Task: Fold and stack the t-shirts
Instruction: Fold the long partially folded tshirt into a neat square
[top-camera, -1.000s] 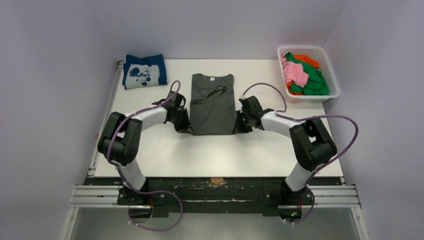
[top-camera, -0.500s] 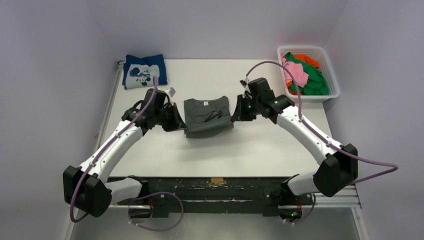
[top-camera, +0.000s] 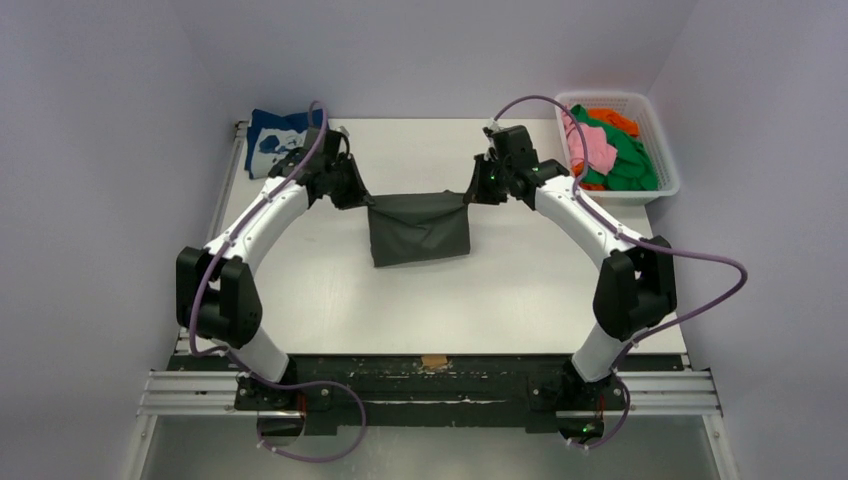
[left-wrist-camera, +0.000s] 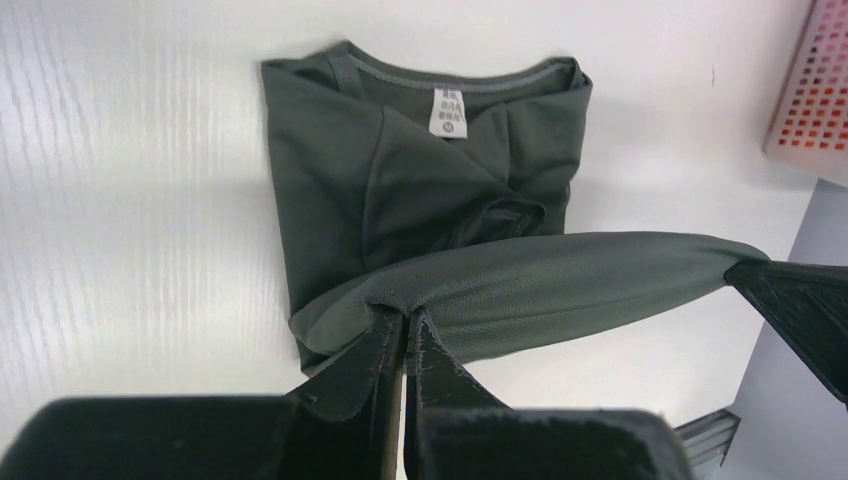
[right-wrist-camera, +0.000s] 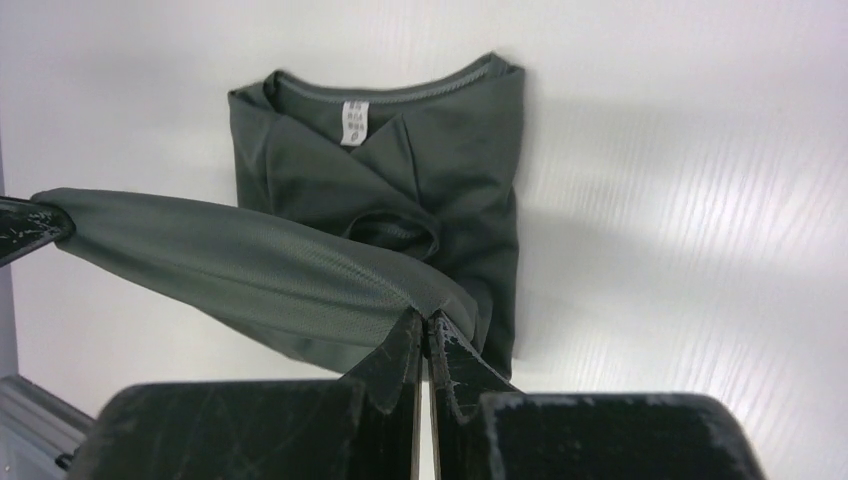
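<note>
The dark grey t-shirt (top-camera: 418, 228) lies mid-table, folded lengthwise, with its lower hem lifted and carried over its collar end. My left gripper (top-camera: 366, 200) is shut on the hem's left corner; in the left wrist view (left-wrist-camera: 405, 318) the cloth is pinched between its tips. My right gripper (top-camera: 468, 196) is shut on the hem's right corner, also shown in the right wrist view (right-wrist-camera: 424, 318). The hem hangs taut between both grippers above the collar and white label (left-wrist-camera: 450, 110). A folded navy t-shirt with white print (top-camera: 270, 140) lies at the back left, partly hidden by my left arm.
A white mesh basket (top-camera: 660, 150) at the back right holds pink (top-camera: 590, 140), green (top-camera: 628, 160) and orange (top-camera: 615, 118) t-shirts. The table's left rail (top-camera: 215, 230) runs along the left edge.
Both grippers have lifted the grey shirt's near hem and carried it away from the arm bases toward the collar, halving its visible length. Both arms have stretched further out.
</note>
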